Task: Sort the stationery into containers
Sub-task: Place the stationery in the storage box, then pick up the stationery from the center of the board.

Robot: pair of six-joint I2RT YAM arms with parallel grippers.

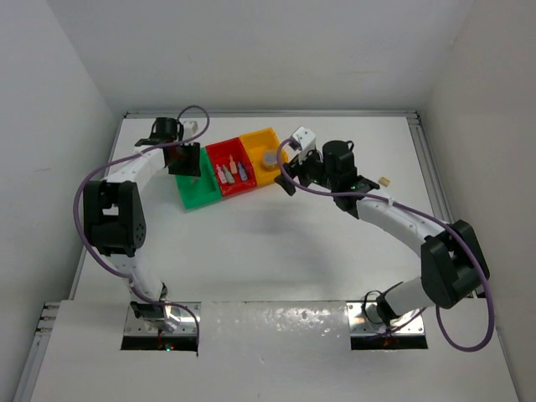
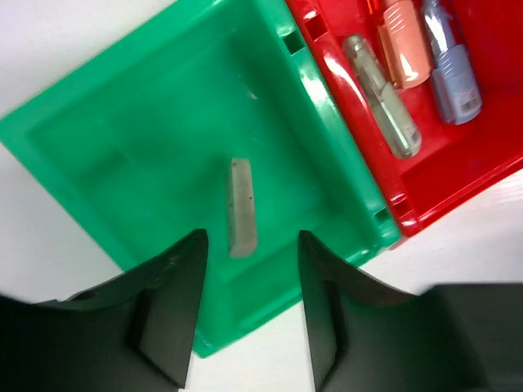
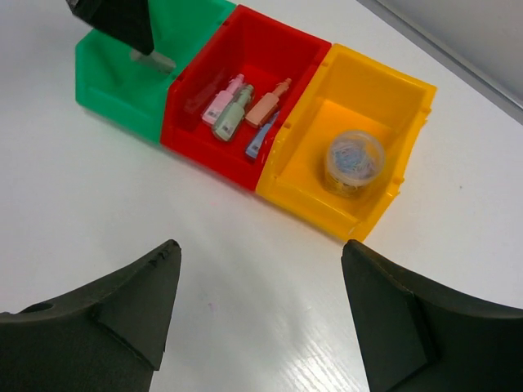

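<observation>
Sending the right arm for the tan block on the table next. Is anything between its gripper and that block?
No loose item. The right gripper faces the yellow bin, and the tan block lies on the table behind it, beyond the arm's own wrist and purple cable.

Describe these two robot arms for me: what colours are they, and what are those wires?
Both the left arm and the right arm are white tubes linked by chunky black joints, each bolted to a shiny metal base plate. A purple cable loops loosely along each. The left gripper and right gripper end in two matte black, wedge-shaped fingers.
</observation>
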